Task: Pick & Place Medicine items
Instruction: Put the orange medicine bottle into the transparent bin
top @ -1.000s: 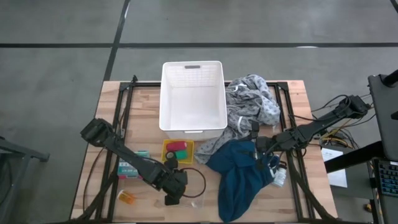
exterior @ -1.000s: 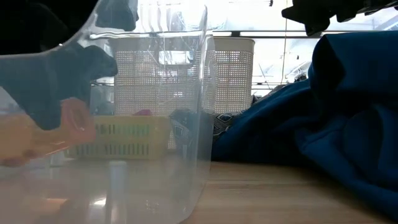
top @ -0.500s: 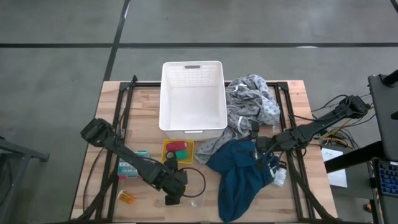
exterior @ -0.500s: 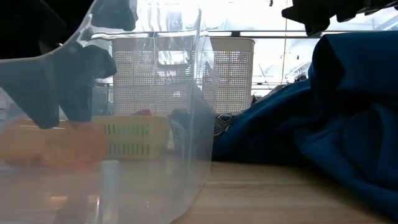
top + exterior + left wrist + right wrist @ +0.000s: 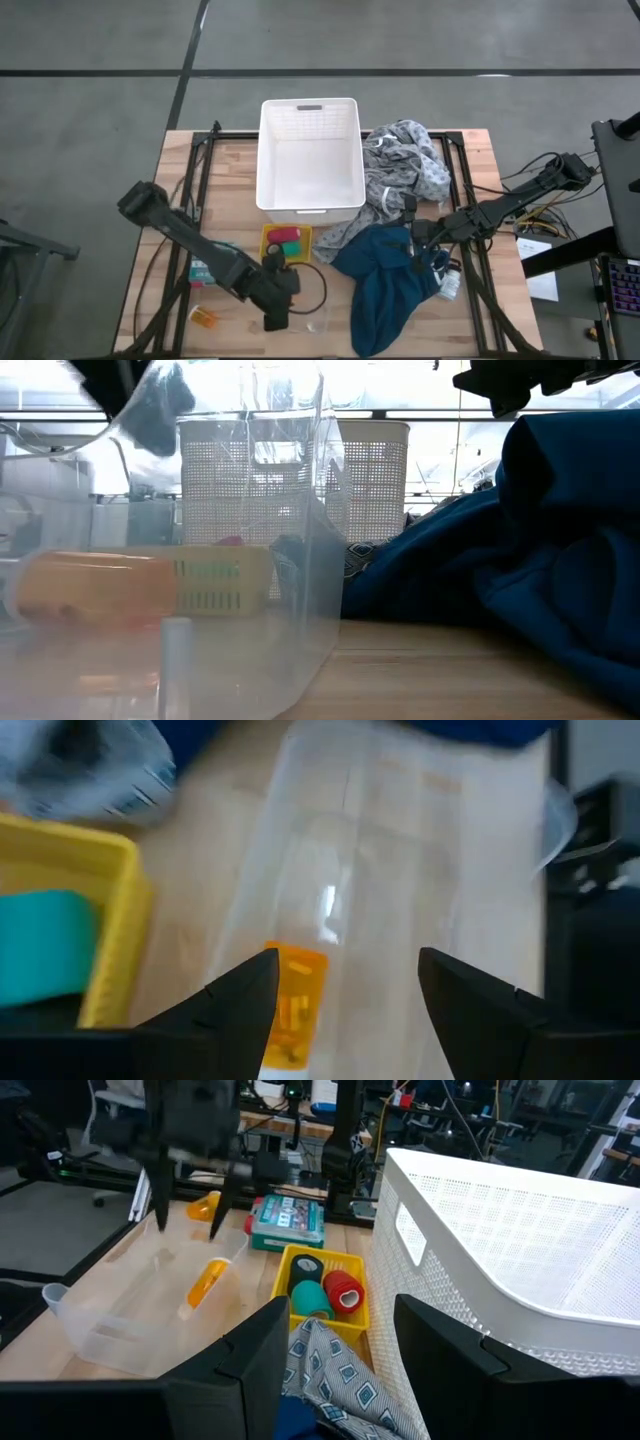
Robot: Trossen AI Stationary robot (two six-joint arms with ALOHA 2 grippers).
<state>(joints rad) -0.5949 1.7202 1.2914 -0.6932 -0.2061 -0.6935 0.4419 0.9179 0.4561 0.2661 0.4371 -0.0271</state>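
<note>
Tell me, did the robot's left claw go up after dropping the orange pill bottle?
Yes. The left gripper has lifted open off the orange pill bottle, which now lies alone in the clear plastic container; against the white basket, it has risen.

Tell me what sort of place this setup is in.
Most likely a robotics lab or workshop. The wooden table stands on a bare concrete floor, loose cables trail off its right side, and the right wrist view shows workbenches crowded with equipment behind it.
</note>
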